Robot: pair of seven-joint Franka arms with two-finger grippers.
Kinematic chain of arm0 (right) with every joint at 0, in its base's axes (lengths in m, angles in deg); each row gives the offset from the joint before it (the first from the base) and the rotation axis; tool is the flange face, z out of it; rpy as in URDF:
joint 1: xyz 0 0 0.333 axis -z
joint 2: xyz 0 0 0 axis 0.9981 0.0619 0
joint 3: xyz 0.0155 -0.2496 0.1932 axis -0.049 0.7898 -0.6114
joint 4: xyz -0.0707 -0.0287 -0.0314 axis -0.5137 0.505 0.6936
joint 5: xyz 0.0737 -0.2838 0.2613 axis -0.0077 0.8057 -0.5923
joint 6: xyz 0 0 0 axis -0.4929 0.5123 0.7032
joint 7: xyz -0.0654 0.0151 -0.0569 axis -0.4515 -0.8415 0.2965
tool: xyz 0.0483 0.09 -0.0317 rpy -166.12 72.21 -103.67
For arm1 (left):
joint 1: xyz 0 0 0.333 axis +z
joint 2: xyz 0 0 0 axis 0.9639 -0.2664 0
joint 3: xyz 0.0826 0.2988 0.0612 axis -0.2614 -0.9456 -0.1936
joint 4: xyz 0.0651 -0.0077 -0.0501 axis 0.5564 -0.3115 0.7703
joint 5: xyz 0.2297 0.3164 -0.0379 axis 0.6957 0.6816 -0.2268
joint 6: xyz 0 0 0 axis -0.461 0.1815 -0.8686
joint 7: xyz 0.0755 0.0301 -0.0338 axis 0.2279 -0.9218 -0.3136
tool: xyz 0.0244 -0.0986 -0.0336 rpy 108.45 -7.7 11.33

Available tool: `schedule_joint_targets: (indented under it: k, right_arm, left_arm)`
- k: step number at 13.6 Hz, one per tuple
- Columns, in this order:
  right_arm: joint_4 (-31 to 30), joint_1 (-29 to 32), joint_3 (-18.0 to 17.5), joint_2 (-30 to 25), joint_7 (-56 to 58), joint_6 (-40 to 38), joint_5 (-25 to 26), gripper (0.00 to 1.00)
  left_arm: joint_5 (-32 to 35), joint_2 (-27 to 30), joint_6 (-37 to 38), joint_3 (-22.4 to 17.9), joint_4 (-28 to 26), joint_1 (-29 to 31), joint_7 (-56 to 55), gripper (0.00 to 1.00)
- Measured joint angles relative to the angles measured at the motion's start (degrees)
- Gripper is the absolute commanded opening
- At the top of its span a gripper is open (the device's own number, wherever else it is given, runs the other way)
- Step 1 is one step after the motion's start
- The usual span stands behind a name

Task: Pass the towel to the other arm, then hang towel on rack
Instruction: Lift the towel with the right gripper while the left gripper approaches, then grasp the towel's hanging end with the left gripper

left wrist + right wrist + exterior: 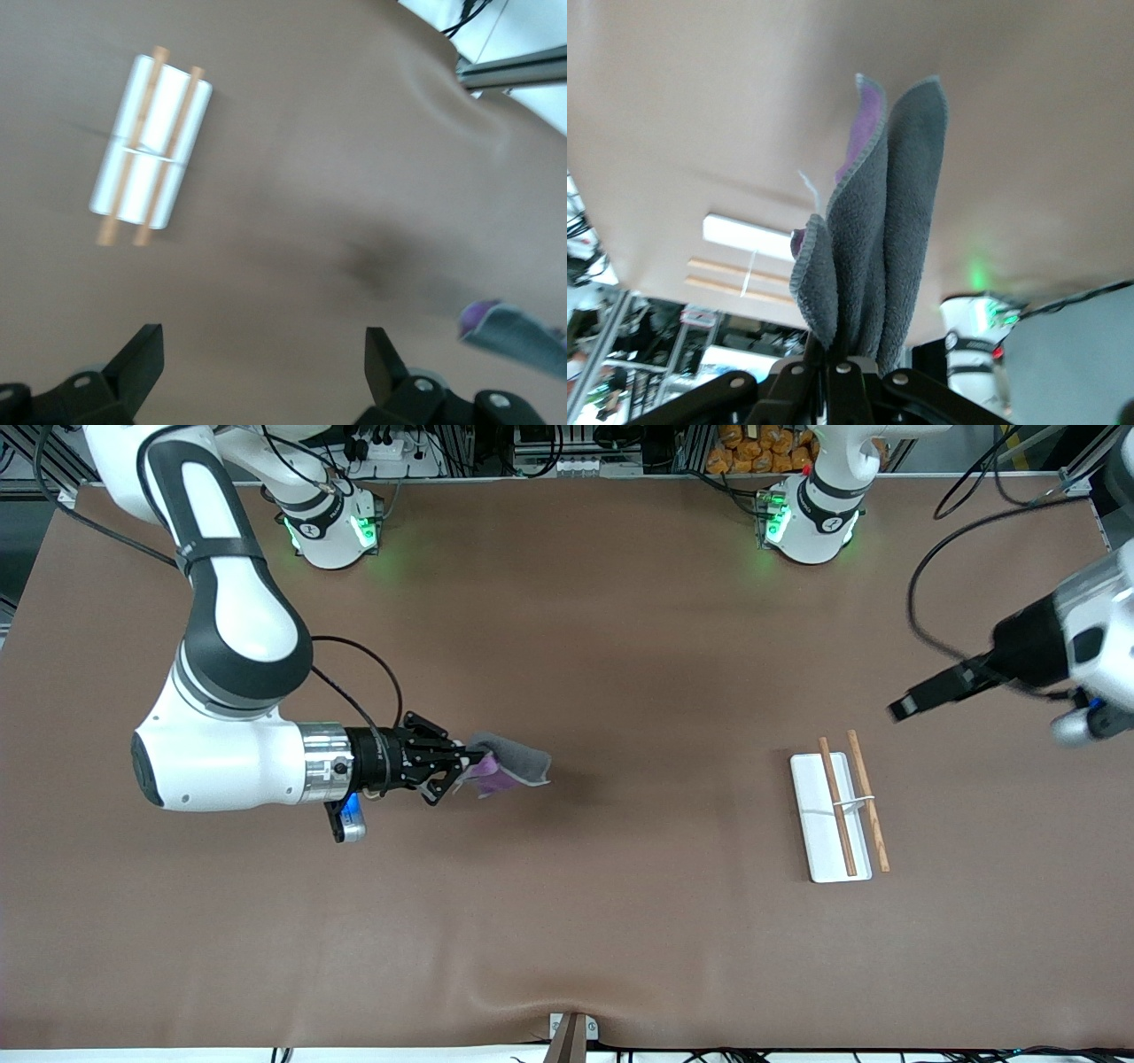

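Grip confirmed on the right gripper [474, 762]: its fingers are clamped tight on one bunched end of the towel [512, 769], and the cloth is carried in the air over the bare counter [567, 921], well apart from the rack [837, 806] and toward the right arm's end. The arm slants downward, so the free end of the towel points toward the rack. In my judgement this presents the loose end for a handover, leaving the pinched end clear of the receiving fingers.

Towel condition: grey pile on the outside, purple on the inner face, with a stitched edge. It is folded over on itself into several layers. In the right wrist view the folds fan out from the fingers [837, 367] and the purple shows only at one fold.

The left gripper [908, 707] hangs in the air over the counter close to the rack, toward the left arm's end, with its jaws spread wide and nothing between them. The left wrist view shows both fingertips [142, 354] apart, the rack below and a corner of the towel far off. The pass is judged not yet begun, as the two grippers are well apart.

The rack rests flat on the counter: a white base, two thin wooden rods and a white crosspiece. Nothing hangs on it.
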Motion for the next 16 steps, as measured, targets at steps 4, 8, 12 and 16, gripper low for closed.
schedule_joint_targets:
  k: [4, 8, 12, 16]
  right_arm:
    - [0.16, -3.69, -0.04, -0.39, -5.15, 7.34, -3.80, 0.00]
    - [0.21, -8.54, -0.08, -0.39, -10.30, 15.61, -4.46, 0.00]
    - [0.38, -11.62, -0.08, -0.39, -13.66, 21.48, -4.50, 0.00]
    - [0.42, -14.37, -0.08, -0.39, -16.24, 26.67, -4.54, 0.00]
  left_arm:
    - [-1.08, -5.73, -9.54, 0.24, -0.01, -4.88, -5.21, 1.00]
    - [-2.63, -10.64, -20.46, 0.28, 0.07, -9.84, -8.23, 1.00]
    - [-11.23, -15.71, -30.56, 0.73, 0.68, -12.12, -9.30, 1.00]
    - [-17.75, -19.69, -34.49, 1.35, 1.36, -15.90, -9.74, 1.00]
